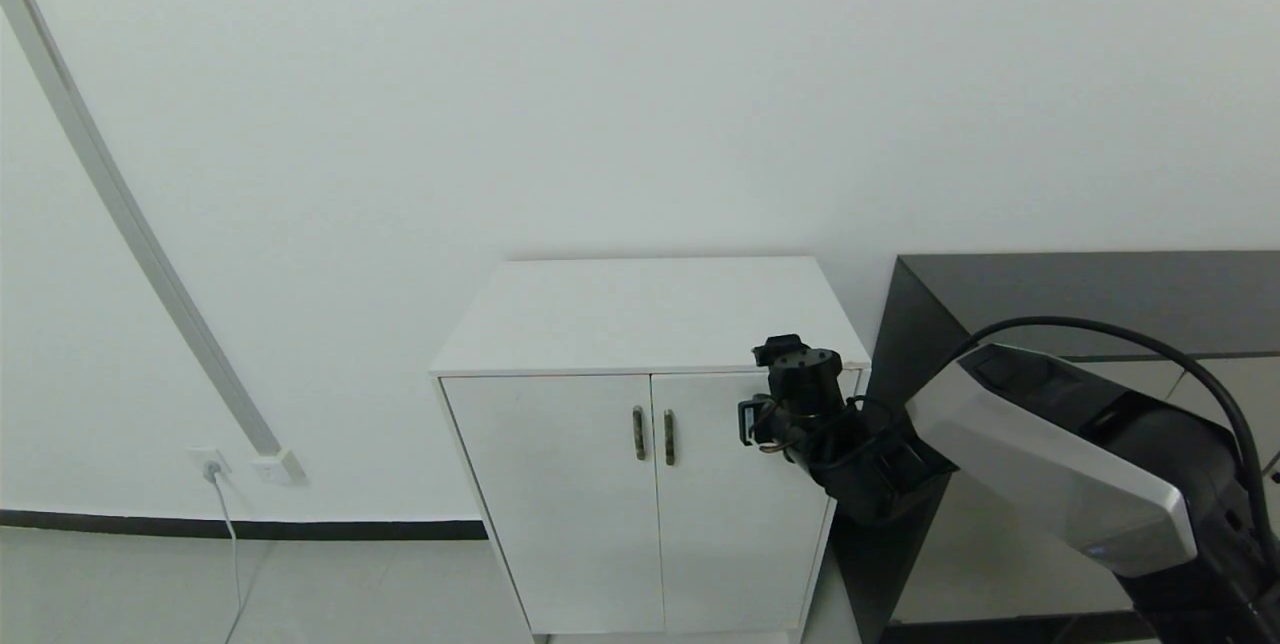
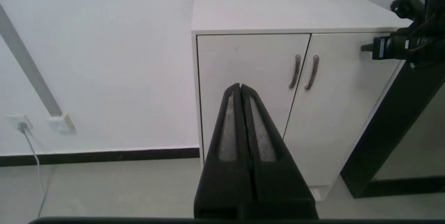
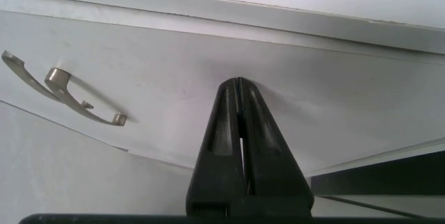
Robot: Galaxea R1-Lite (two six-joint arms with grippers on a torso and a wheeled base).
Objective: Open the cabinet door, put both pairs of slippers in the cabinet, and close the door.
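The white cabinet stands against the wall with both doors shut. Its two metal handles sit side by side at the middle seam. My right gripper is shut with nothing in it. It hovers close in front of the upper part of the right door, to the right of the handles. My left gripper is shut and holds nothing. It hangs well back from the cabinet and points at the left door.
A black desk stands right beside the cabinet on its right. On the wall to the left are a socket with a plugged cable and a slanted cable duct. Bare floor lies in front of the cabinet.
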